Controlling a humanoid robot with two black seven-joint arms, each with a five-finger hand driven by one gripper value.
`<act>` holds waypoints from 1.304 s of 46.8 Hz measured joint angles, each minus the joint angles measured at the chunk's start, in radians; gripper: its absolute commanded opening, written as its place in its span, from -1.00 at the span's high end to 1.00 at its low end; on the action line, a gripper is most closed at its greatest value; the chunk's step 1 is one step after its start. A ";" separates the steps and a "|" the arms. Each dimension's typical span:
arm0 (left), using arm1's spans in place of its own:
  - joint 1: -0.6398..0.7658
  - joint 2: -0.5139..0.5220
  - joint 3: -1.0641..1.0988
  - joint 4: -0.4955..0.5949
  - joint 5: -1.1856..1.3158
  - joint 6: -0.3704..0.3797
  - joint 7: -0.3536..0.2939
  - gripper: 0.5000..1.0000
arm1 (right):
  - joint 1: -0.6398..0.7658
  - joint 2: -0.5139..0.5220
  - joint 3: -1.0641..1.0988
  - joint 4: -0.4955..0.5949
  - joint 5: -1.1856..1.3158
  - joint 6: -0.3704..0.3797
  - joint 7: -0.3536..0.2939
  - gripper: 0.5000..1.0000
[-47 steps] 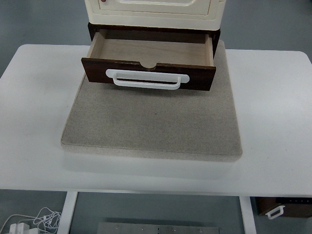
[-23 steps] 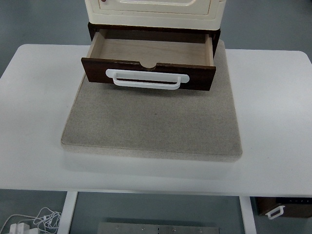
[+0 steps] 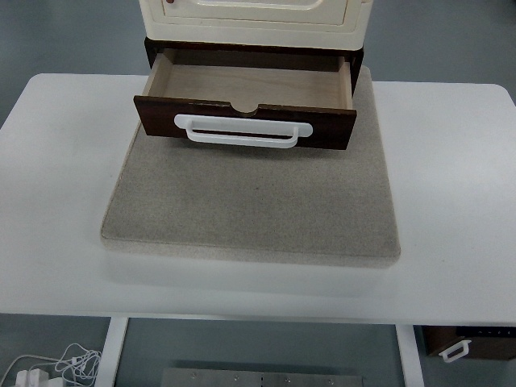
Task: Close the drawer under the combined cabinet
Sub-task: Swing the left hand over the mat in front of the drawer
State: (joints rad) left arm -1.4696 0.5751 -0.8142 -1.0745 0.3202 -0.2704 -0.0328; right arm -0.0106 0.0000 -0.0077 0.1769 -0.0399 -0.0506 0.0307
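Neither hand is showing in the top view, while the dark wooden drawer (image 3: pixel 246 121) with its white handle (image 3: pixel 243 131) is sitting pulled open under the cream cabinet (image 3: pixel 256 14), over a grey mat (image 3: pixel 250 201).

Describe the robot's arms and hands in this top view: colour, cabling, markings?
Neither arm nor hand is in view, so nothing about their look can be told. The frame shows only the open dark-brown drawer with its white handle, under the cream cabinet, on a grey mat on the white table.
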 measured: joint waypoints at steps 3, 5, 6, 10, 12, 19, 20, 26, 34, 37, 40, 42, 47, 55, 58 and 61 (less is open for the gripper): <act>0.000 0.003 0.033 -0.044 0.005 0.000 0.001 -0.98 | 0.000 0.000 0.000 0.000 0.000 0.000 0.000 -0.81; 0.000 0.003 0.053 -0.076 0.006 0.000 0.002 -0.98 | 0.000 0.000 0.000 0.000 0.000 0.000 0.000 -0.81; 0.000 0.004 0.061 -0.089 0.008 0.000 0.002 -0.98 | 0.000 0.000 0.000 0.000 0.000 0.000 0.000 -0.81; 0.003 0.007 0.092 -0.144 0.021 0.001 0.003 -0.98 | 0.000 0.000 0.000 0.000 0.000 0.000 0.000 -0.81; 0.006 0.008 0.108 -0.173 0.035 0.003 0.005 -0.98 | 0.000 0.000 0.000 0.000 0.000 0.000 0.000 -0.81; 0.019 0.010 0.142 -0.247 0.070 0.003 0.045 -0.98 | 0.000 0.000 0.000 0.000 0.000 0.000 0.000 -0.81; 0.019 0.010 0.150 -0.254 0.072 0.003 0.050 -0.97 | 0.000 0.000 0.000 0.000 0.000 0.000 0.000 -0.81; 0.019 0.008 0.208 -0.302 0.074 0.001 0.085 -0.95 | 0.000 0.000 0.000 0.000 0.000 0.000 0.000 -0.81; 0.019 0.006 0.284 -0.381 0.076 -0.002 0.136 -0.97 | 0.000 0.000 0.000 0.000 0.000 0.000 0.000 -0.81; 0.017 0.003 0.314 -0.404 0.078 -0.003 0.158 -0.97 | 0.000 0.000 0.000 0.000 0.000 0.000 0.000 -0.81; 0.015 0.000 0.341 -0.429 0.079 -0.004 0.190 -0.98 | 0.000 0.000 0.000 0.000 0.000 0.000 0.000 -0.81; 0.015 -0.001 0.362 -0.449 0.079 -0.007 0.213 -0.98 | 0.000 0.000 0.000 0.000 0.000 0.000 0.000 -0.81; 0.016 -0.002 0.417 -0.485 0.094 -0.015 0.249 -0.98 | 0.000 0.000 0.000 0.000 0.000 0.000 0.000 -0.81; 0.017 -0.010 0.475 -0.514 0.162 -0.045 0.314 -0.98 | 0.000 0.000 0.000 0.000 0.000 0.000 0.000 -0.81; 0.018 -0.014 0.480 -0.528 0.164 -0.070 0.340 -0.98 | 0.000 0.000 0.000 0.000 0.000 0.000 0.000 -0.81; 0.024 -0.016 0.491 -0.532 0.165 -0.097 0.363 -0.98 | 0.000 0.000 0.000 0.000 0.000 0.000 0.000 -0.81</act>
State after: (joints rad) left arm -1.4457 0.5595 -0.3233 -1.6069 0.4847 -0.3674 0.3306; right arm -0.0108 0.0000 -0.0077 0.1769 -0.0399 -0.0506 0.0306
